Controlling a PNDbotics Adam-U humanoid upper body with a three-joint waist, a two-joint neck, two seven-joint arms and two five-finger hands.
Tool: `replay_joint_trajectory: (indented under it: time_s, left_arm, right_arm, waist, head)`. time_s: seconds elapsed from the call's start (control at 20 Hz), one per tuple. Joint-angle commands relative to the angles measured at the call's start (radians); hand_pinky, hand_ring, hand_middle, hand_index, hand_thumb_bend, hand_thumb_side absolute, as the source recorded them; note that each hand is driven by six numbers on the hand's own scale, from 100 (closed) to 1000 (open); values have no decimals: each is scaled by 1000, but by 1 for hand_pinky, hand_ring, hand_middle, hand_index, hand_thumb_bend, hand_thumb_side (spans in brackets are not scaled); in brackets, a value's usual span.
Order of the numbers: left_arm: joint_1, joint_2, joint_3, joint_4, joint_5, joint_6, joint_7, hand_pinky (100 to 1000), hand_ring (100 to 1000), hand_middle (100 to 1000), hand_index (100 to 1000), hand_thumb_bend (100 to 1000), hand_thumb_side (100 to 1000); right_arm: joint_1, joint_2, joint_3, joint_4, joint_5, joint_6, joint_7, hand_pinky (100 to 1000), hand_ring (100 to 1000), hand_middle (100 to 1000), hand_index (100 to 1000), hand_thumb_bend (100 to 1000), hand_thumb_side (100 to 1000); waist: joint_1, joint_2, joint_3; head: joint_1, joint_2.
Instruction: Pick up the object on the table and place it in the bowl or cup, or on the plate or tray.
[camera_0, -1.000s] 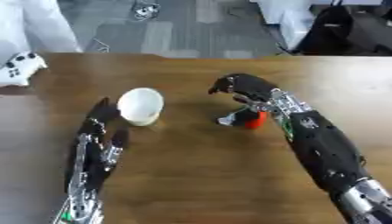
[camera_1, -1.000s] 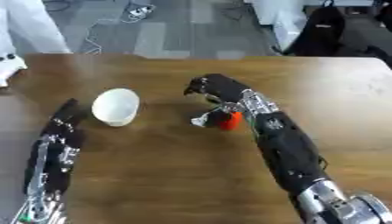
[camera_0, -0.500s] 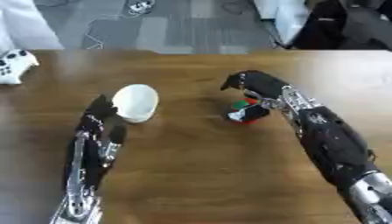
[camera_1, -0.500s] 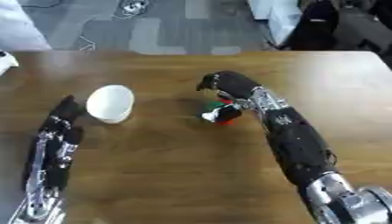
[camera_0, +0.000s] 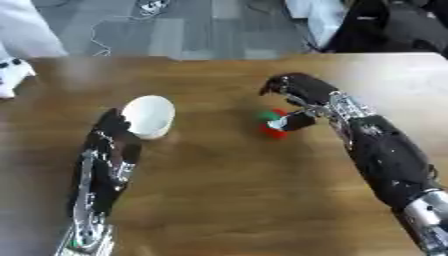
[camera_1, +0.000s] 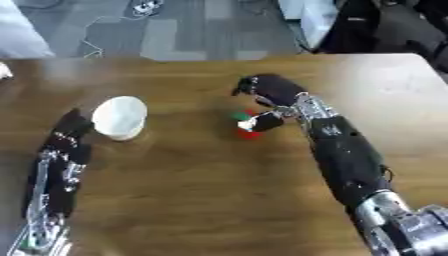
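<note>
Brown wood tabletop (camera_0: 227, 200) fills most of both views, with grey floor and dark chairs beyond its far edge.

Nearest, at the lower left, the left hand (camera_0: 109, 150) is held above the wood with its fingers straight and holding nothing; its fingertips reach up beside the cup (camera_0: 149, 116). That cup is white, stands upright just past those fingertips, and its mouth faces up.

Further in, right of centre, the right hand (camera_1: 271, 97) arches over the toy (camera_1: 248, 126), fingers arched above and beyond it from the far right side and the thumb close against it. No grip looks made, so I judge the toy not yet held, still resting on the wood.

The toy is small: a red rounded body with a green bit on its far-left side. Its exact shape I cannot make out, and no long axis shows.

From the right hand the cup lies to the left, at about the same depth and well apart from the toy. The carry would run leftward, ending at a mouth that faces up.

At the far left edge sits a white object (camera_0: 10, 75), unrelated to the job.
</note>
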Motion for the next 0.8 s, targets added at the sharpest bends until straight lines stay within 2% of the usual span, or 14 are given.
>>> replay_joint_trajectory:
  time_s: [0.05,0.35,0.6,0.65,0.8]
  left_arm:
    - [-5,10,5,-16,-1,-1,5,1000,846,917,811,678,660]
    - [-8,4,5,-16,0,-1,4,1000,846,917,810,678,660]
    - [-8,0,6,-16,0,-1,6,1000,846,917,810,679,661]
    - [-9,-1,6,-16,0,-1,6,1000,846,917,809,678,661]
    - [-8,-4,8,-16,-1,-2,8,1000,847,917,809,680,662]
  right_arm:
    - [-9,-1,-3,-45,-9,7,11,728,667,700,823,466,708]
    - [24,40,-4,-98,17,29,38,733,667,693,825,458,703]
    - [39,52,-7,-97,20,13,56,738,680,703,832,466,697]
    - [41,52,-8,-94,18,9,60,767,706,719,851,503,684]
    - [49,51,-10,-81,4,-10,81,790,734,726,854,541,677]
  waist:
    - [4,-14,4]
    - [9,-10,13]
    - [12,-7,17]
    - [12,-6,18]
    - [15,-4,19]
  head:
    - [-5,2]
    - [-8,5]
    - [-14,9]
    - [-15,10]
    - [-19,13]
